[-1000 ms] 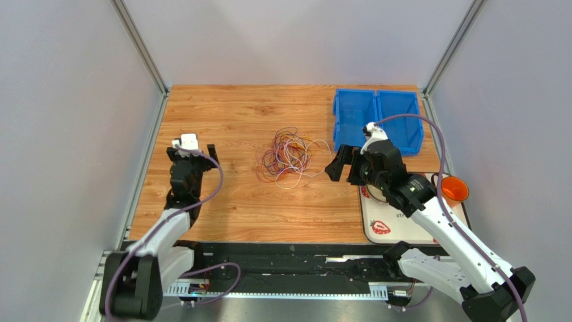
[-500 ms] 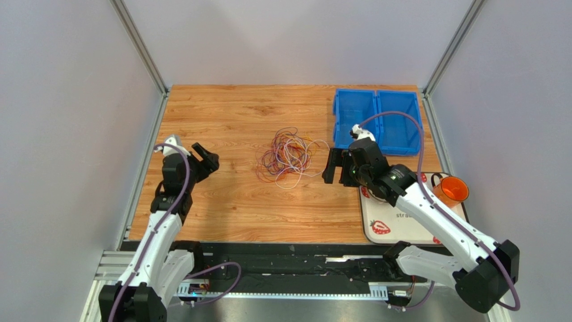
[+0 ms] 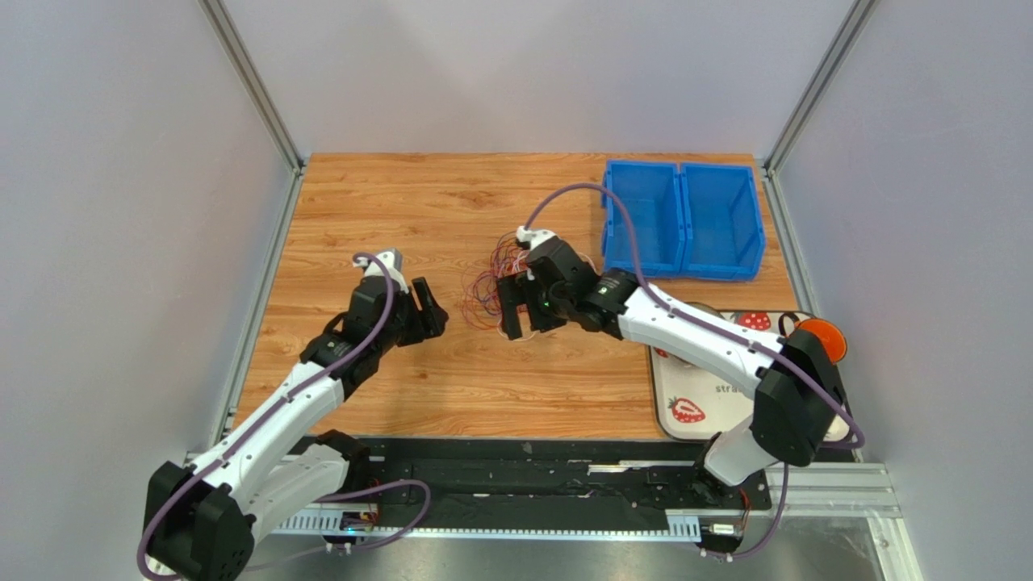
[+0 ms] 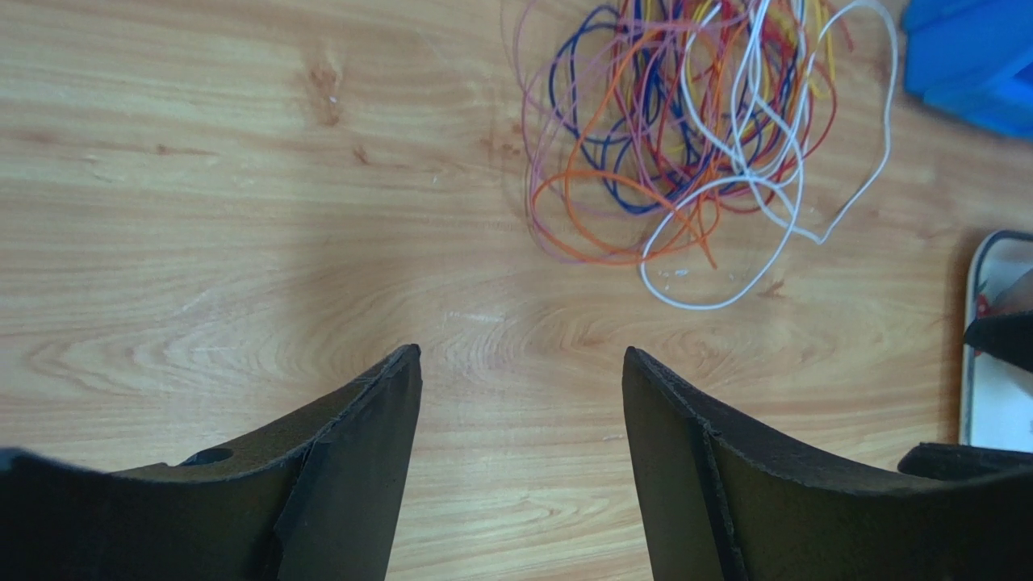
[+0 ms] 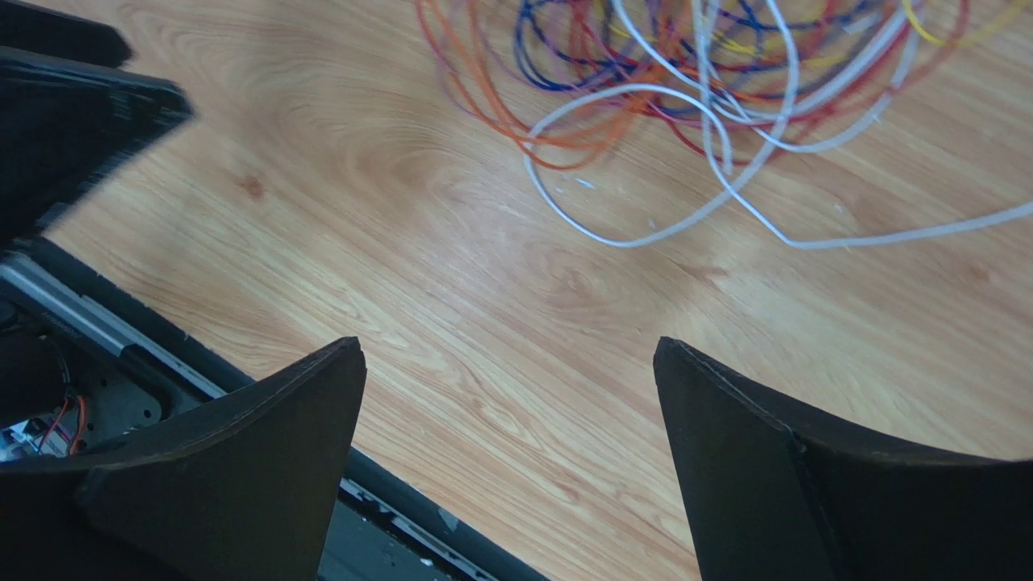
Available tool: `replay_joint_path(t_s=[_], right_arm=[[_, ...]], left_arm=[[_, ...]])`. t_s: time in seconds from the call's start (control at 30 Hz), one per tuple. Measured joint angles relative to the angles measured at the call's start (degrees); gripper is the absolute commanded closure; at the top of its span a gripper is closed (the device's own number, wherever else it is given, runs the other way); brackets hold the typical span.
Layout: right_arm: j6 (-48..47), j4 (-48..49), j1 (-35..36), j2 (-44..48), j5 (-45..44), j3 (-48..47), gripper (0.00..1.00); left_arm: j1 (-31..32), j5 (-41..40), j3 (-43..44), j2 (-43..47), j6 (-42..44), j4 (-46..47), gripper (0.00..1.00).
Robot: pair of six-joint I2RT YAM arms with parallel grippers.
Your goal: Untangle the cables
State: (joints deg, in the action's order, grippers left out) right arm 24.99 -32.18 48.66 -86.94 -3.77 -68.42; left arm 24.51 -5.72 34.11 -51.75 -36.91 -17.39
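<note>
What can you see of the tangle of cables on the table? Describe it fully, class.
The cables are thin, flexible wires in orange, red, blue-purple, yellow and white, tangled into one loose pile of overlapping loops. They lie flat on the wooden table, near its middle, beside the blue bin. A white loop trails out furthest. The left gripper and right gripper are open nearby; neither holds a wire.

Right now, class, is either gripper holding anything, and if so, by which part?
Nothing is held. The left gripper and the right gripper are both open, with only the table showing in each gap. The cables lie loose just beyond them.
</note>
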Motion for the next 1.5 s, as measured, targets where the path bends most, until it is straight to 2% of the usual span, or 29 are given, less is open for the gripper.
replay_joint_path(t_s=[0.2,0.57,0.6,0.83,0.97,1.0,1.27,1.5], right_arm=[[-3.8,2.1,2.6,-8.0,1.8,-6.1,0.09],[-7.0,2.6,2.6,-20.9,1.1,-15.2,0.17],[-7.1,2.5,2.6,-21.8,0.9,-15.8,0.21],[-8.5,2.4,2.6,-26.5,-0.7,-19.3,0.35],[-8.9,2.1,2.6,-27.5,-0.9,-19.9,0.52],[-8.9,2.0,2.6,-27.6,-1.0,-20.2,0.60],[-9.9,0.7,2.6,-28.5,-1.8,-22.6,1.00],[-11.8,-4.5,2.6,-28.4,-2.9,-29.3,1.00]], left_arm=[[2.1,-0.6,-2.2,-2.7,-0.3,2.8,0.29],[2.1,-0.9,-9.3,-4.0,-0.5,15.4,0.32],[2.1,-0.9,-10.3,-3.9,-0.5,16.7,0.32],[2.1,-1.1,-13.9,-1.2,-0.8,20.0,0.34],[2.1,-1.6,-14.2,-0.8,-1.3,21.3,0.35],[2.1,-1.7,-14.3,-0.8,-1.4,21.5,0.35],[2.1,-1.9,-14.2,-4.8,-1.7,23.2,0.36],[2.4,-0.1,-13.4,-7.3,-1.2,23.1,0.39]])
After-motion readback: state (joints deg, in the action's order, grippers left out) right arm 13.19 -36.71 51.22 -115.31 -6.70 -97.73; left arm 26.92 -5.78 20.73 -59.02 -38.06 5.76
